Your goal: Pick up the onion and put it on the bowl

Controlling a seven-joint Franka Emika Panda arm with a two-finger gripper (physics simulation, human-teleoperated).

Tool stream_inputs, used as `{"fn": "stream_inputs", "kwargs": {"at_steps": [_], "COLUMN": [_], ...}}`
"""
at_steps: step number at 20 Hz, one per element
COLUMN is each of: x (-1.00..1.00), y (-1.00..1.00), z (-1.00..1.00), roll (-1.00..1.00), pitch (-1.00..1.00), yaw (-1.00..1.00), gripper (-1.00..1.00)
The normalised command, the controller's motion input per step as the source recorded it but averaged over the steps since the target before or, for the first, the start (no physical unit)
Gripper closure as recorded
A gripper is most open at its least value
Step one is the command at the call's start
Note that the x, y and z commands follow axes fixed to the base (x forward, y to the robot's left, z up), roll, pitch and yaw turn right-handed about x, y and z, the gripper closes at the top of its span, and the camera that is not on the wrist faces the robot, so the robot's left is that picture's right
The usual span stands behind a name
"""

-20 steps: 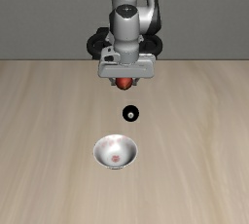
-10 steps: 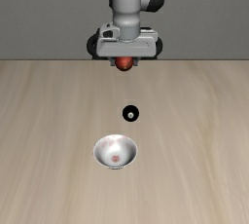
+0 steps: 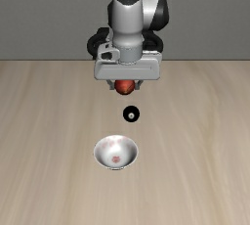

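Onion (image 3: 125, 86): reddish ball held under the gripper, over the far part of the table, beyond the bowl and well apart from it.
Near edge: the wooden table (image 3: 39, 170) runs out of the picture at the bottom, with bare wood between that margin and the bowl.
Bowl (image 3: 115, 153): small and silvery, upright on the table near the middle, mouth open upward, a reddish glint on its inside.
Room at the sides: bare wood to the left and right of the bowl, out to both margins.
Black thing (image 3: 131, 113): small round dark object with a pale centre, lying on the table between bowl and onion, a little right of the bowl and touching neither.
Gripper (image 3: 125, 84): points straight down, its wide pale crossbar level and running left to right.
Fingers: clenched on the onion from either side.
Arm pose: the grey wrist stands upright over the gripper, and the links above it bend back toward the dark base at the far side.
Far edge: the table ends in a straight line behind the gripper, against a plain grey backdrop.
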Motion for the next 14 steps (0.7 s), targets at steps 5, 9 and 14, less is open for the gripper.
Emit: {"fn": "stream_inputs", "kwargs": {"at_steps": [5, 9, 14], "x": [1.00, 1.00, 0.80], "y": [0.00, 0.00, -0.20], "z": [0.00, 0.00, 0.00], "roll": [0.00, 0.00, 0.00], "pitch": [0.00, 0.00, 0.00], "yaw": [0.00, 0.00, 0.00], "gripper": [1.00, 1.00, 1.00]}}
